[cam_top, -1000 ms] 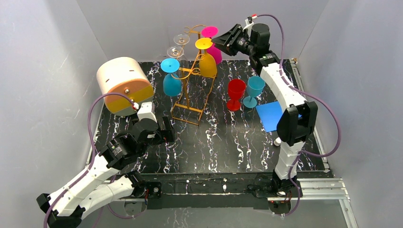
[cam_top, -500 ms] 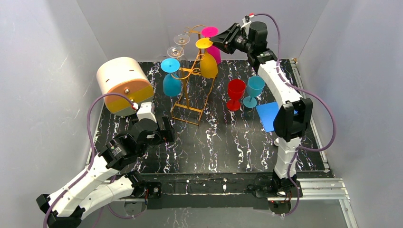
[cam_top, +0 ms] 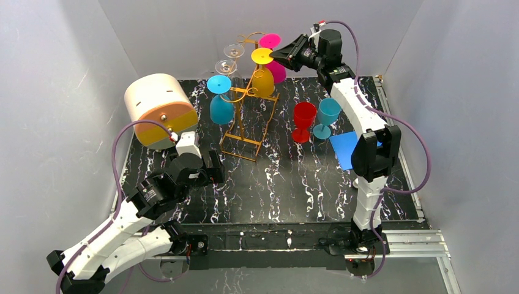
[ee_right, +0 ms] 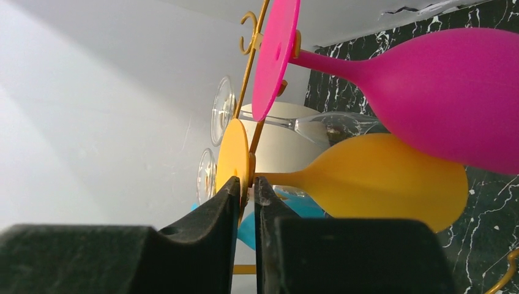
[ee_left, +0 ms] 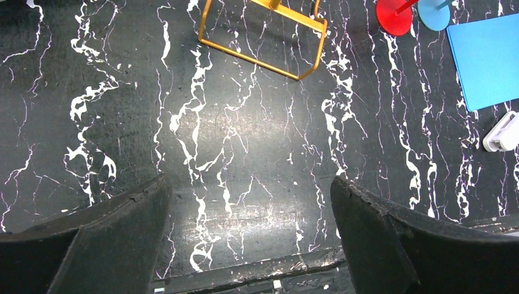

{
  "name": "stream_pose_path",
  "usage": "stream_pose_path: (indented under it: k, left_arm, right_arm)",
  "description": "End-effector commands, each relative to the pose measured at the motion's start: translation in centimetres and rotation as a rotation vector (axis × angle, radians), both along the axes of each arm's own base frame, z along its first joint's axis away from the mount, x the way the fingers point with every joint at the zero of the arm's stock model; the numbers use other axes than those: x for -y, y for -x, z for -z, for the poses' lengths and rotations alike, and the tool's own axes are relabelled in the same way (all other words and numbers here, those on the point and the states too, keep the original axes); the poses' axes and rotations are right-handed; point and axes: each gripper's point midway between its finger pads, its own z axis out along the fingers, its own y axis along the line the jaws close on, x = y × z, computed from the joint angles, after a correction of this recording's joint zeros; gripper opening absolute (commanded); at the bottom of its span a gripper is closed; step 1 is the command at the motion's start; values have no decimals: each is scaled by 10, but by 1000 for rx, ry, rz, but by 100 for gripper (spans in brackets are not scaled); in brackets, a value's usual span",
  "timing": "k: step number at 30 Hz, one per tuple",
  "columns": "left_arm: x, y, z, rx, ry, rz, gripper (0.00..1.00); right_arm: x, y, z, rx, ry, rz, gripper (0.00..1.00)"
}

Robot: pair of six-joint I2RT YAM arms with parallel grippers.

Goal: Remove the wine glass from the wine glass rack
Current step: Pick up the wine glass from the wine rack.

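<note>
Foot uppermost, the yellow plastic wine glass (ee_right: 379, 177) hangs bowl-down on the tall golden wire rack (cam_top: 242, 122), presumably carried by its disc foot resting on the wire. The right gripper (ee_right: 246, 184) has its black jaws drawn almost together, pinching the rim of that foot. That seems a sensible hold, since the foot must slide out along the wire. Just above the fingers hangs a magenta plastic wine glass (ee_right: 440, 92), and beyond them are two clear glasses (ee_right: 223, 110). Wire runs close behind the foot, so I cannot tell whether the pads nip it too. Well away, the left gripper (ee_left: 250, 184) hovers wide open and empty over the black marbled table (ee_left: 245, 122).
</note>
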Motion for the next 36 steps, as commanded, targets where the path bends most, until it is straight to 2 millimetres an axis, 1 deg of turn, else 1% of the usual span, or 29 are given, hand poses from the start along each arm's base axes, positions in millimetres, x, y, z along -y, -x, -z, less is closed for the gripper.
stream_pose_path:
  k: [1,9,11,13,14,17,18,22,31,36]
  left_arm:
    - [-7,-3,-15,31,7,-37,98]
    - [-7,-3,-16,30,13,-39,98]
    - [-7,-3,-16,29,12,-39,98]
    - [-7,-3,-16,30,13,-39,98]
    - [-6,-3,-15,28,13,-39,98]
    - [-6,-3,-16,27,13,-37,98]
    - [-5,-3,-16,27,14,-35,98]
    - [-4,-3,-14,26,15,-33,98]
    - [-2,-4,-14,19,13,-28,98]
    - [0,-5,-16,19,19,-23,98]
  right_arm:
    - [-3,4,-23,58,-30,-28,21]
    - [1,7,-27,53,-25,-9,18]
    - [1,8,-28,53,-24,-8,20]
    - [2,9,-29,63,-19,-4,26]
    - [3,8,-30,67,-17,1,25]
    - [4,8,-31,71,-11,4,17]
    - [4,9,-30,68,-9,4,11]
    - [6,10,-31,64,-3,12,1]
    - [4,15,-42,66,-33,-6,1]
    - [7,17,-48,66,-37,1,1]
